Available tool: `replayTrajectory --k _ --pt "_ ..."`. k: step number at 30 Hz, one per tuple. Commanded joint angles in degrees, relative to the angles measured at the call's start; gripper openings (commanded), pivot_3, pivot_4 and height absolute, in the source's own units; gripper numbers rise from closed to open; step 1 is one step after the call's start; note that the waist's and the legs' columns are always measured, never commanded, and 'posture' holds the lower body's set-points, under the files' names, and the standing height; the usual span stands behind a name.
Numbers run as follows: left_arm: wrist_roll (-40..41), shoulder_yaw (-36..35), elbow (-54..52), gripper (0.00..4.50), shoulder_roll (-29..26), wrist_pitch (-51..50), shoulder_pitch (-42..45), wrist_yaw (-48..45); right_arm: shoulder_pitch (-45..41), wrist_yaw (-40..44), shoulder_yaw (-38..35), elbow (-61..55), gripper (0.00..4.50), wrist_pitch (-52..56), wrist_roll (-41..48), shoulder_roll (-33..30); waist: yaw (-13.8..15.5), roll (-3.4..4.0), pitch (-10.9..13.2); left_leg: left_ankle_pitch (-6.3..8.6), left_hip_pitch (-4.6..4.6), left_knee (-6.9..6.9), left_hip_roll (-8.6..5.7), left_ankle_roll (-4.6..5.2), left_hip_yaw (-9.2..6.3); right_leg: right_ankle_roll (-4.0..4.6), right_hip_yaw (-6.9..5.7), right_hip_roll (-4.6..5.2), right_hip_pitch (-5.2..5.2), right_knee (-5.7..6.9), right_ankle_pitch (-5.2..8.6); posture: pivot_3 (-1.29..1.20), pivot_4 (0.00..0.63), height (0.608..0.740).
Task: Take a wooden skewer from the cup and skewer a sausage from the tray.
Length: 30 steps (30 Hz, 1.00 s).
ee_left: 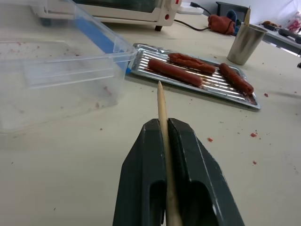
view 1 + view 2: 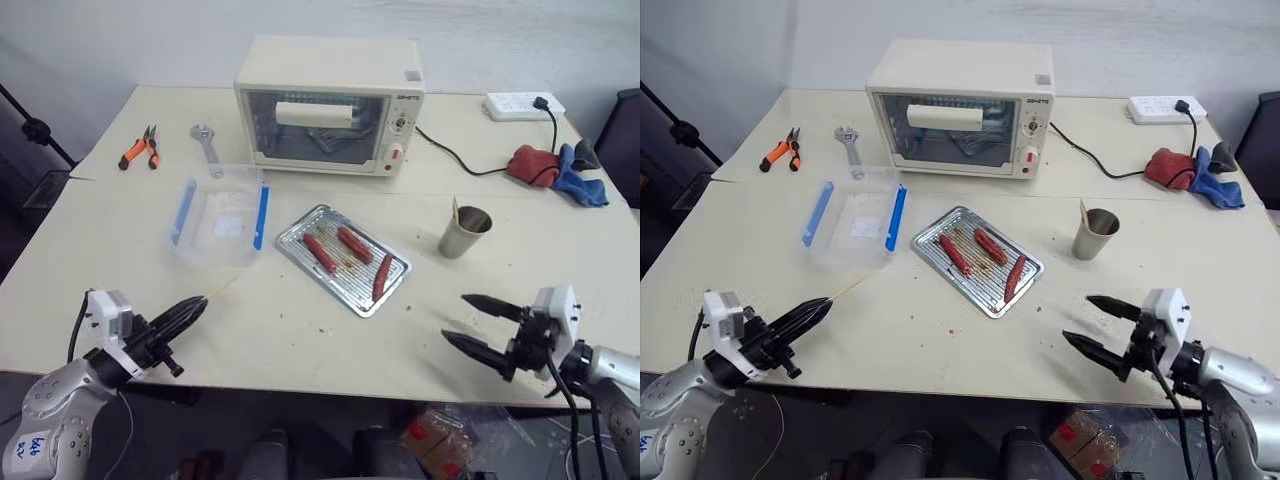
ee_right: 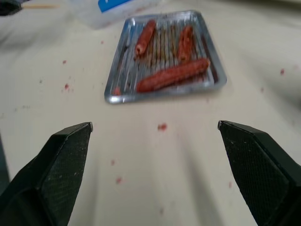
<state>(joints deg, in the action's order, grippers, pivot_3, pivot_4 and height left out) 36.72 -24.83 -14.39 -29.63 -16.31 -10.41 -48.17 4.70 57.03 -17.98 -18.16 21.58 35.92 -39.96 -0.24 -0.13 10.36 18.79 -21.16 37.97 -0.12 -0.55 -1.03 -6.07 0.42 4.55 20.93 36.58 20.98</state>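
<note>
The shiny tray lies at the table's middle with three reddish sausages; the slightly bent sausage is at its right end. To the right of the tray stands the metal cup, with a stick poking out of it. My left gripper is at the front left, shut on a wooden skewer whose point aims toward the tray. At the front right my right gripper stands open and holds nothing, short of the tray.
A clear plastic box with blue clips sits left of the tray. Behind it stands a toaster oven. Pliers and a wrench lie at the back left, a power strip and cloths at the back right.
</note>
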Motion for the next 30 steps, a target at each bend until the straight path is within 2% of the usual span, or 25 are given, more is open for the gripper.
replayTrajectory --k 1,4,6,9,12,18,30 --pt "0.64 -0.88 -0.41 0.00 0.42 1.22 0.79 1.11 -5.17 -7.38 4.20 -5.09 4.46 12.16 0.09 -3.88 0.00 0.01 0.00 -0.02 -0.01 0.00 0.00 -0.05 0.00 0.00 0.01 0.02 0.01 -0.01 0.00 0.00 0.150 0.740" --pt "0.25 0.93 -0.76 0.00 1.11 1.38 2.71 1.91 -17.19 -16.98 11.13 -7.03 4.46 24.26 0.22 -1.51 -0.02 -0.04 -0.02 -0.04 -0.12 -0.01 0.01 -0.13 -0.05 0.01 -0.02 0.03 0.12 -0.04 0.00 0.00 0.150 0.740" --pt "0.13 1.77 -0.84 0.00 1.43 1.42 3.72 2.26 -23.13 -22.73 16.20 -7.10 4.46 30.16 -3.56 -0.41 -0.10 -0.04 -0.03 -0.06 -0.22 -0.01 -0.01 -0.15 -0.02 0.01 0.00 0.03 0.28 0.02 0.00 0.00 0.150 0.740" --pt "0.02 2.89 -1.25 0.00 1.71 1.40 4.36 2.46 -27.95 -27.87 21.23 -4.73 4.46 31.59 -8.37 2.71 -0.02 -0.08 -0.05 -0.08 -0.41 -0.03 0.00 -0.22 -0.03 0.04 -0.03 0.01 0.58 0.20 0.01 0.00 0.150 0.740" --pt "-0.12 3.74 -1.91 0.00 1.78 1.58 4.40 2.64 -30.06 -31.88 23.35 -2.79 4.46 34.12 -10.62 6.26 0.04 -0.08 -0.05 -0.03 -0.52 -0.03 -0.06 -0.16 -0.02 0.04 -0.05 0.04 0.65 0.20 0.02 0.00 0.150 0.740" --pt "0.10 3.66 -2.83 0.00 1.73 1.55 4.13 3.30 -31.02 -36.19 25.22 -1.84 4.46 35.31 -15.44 8.81 -0.05 -0.12 -0.07 0.03 -0.57 0.12 -0.15 -0.04 0.00 0.03 -0.05 0.12 0.64 0.22 0.01 0.00 0.150 0.740" --pt "0.02 4.36 -2.88 0.00 1.69 1.73 4.92 3.84 -32.76 -36.98 25.23 -1.82 4.46 37.96 -16.36 12.73 -1.04 -0.11 -0.07 -0.07 -0.54 0.06 -0.09 -0.13 -0.01 0.04 -0.05 0.05 0.66 0.31 0.01 0.00 0.150 0.740"
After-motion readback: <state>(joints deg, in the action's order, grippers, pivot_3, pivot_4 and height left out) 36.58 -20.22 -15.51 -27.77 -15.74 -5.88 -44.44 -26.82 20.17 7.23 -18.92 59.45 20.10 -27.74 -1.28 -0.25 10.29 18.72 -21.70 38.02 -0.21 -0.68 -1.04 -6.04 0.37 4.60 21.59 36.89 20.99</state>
